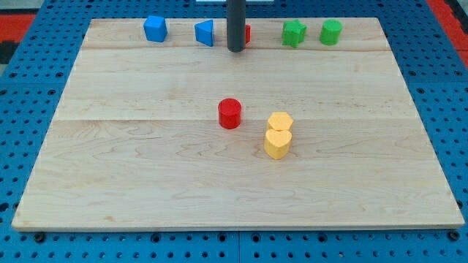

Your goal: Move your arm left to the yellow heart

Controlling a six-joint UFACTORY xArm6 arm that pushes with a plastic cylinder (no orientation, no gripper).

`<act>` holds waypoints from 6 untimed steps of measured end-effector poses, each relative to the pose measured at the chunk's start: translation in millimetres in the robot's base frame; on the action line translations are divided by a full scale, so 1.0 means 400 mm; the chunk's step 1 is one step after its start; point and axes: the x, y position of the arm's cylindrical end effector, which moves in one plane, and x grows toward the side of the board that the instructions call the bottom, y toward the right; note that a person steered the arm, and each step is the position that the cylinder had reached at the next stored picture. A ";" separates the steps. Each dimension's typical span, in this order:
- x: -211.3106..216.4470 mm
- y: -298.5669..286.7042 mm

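The yellow heart (277, 144) lies a little right of the board's middle, touching a yellow hexagon (280, 121) just above it. My tip (235, 49) is near the view's top, between a blue triangle (205, 32) on its left and a red block (246, 33) mostly hidden behind the rod. The tip is far above the yellow heart and a bit to its left. A red cylinder (229, 113) stands left of the yellow pair.
A blue block (155, 28) sits at the top left. A green star-like block (294, 33) and a green cylinder (330, 32) sit at the top right. The wooden board (110, 168) rests on a blue perforated table.
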 end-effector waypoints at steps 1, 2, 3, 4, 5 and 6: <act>0.013 -0.220; 0.094 -0.130; 0.154 0.092; 0.396 0.122; 0.481 -0.020; 0.393 -0.092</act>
